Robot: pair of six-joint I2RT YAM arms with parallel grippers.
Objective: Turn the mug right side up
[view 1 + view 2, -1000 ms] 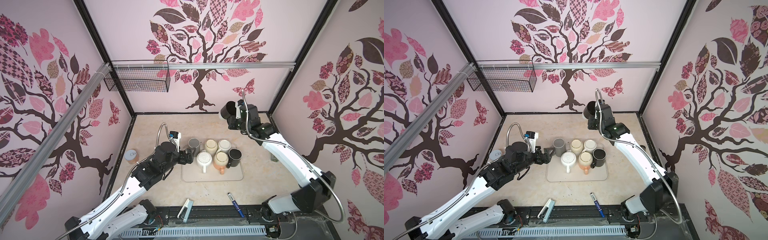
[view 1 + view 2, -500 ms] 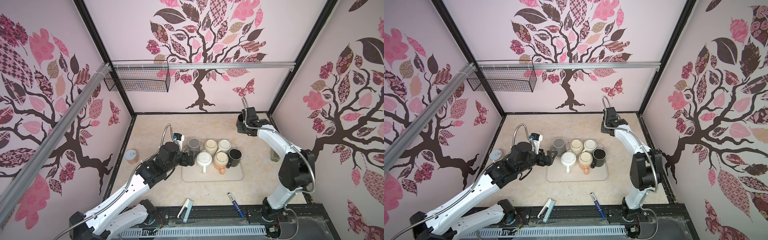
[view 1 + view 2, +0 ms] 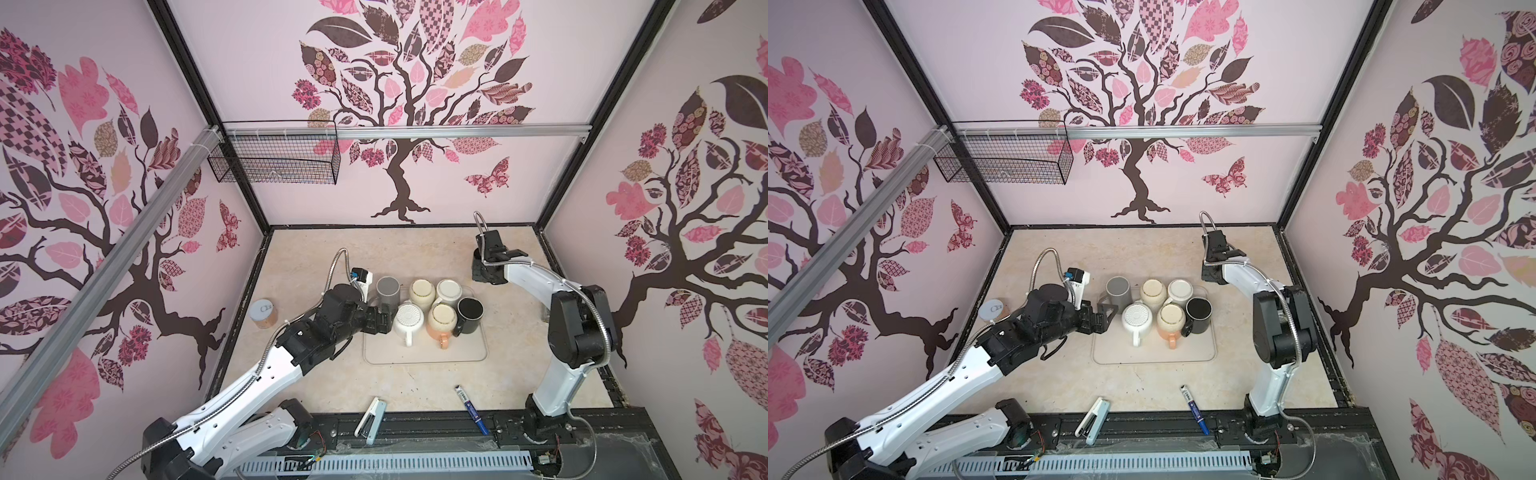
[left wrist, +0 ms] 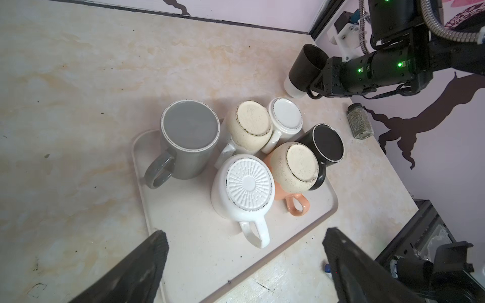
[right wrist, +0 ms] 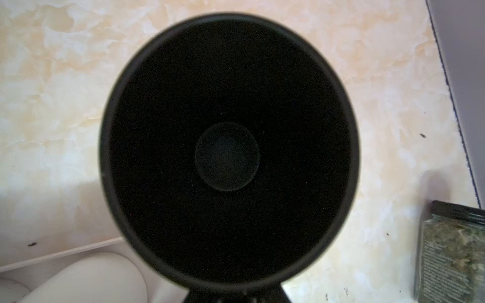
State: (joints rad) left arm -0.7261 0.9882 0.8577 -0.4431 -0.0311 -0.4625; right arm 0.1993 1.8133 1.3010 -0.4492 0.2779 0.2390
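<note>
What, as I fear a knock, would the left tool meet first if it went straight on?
Probably the upside-down white mug, its handle first: in the left wrist view that handle lies midway ahead of the open left tool. Depth is unclear.

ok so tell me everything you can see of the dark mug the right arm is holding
The dark mug looks like matt black-brown ceramic inside and out, with a pale band round its base. It is roughly upright, mouth up, and the right wrist view looks straight into its empty inside. The right end effector is at its handle; the dark loop shows by the fingers. It is off the tray, towards the back right of the counter, near a herb jar. Whether its base touches the counter is unclear.
</note>
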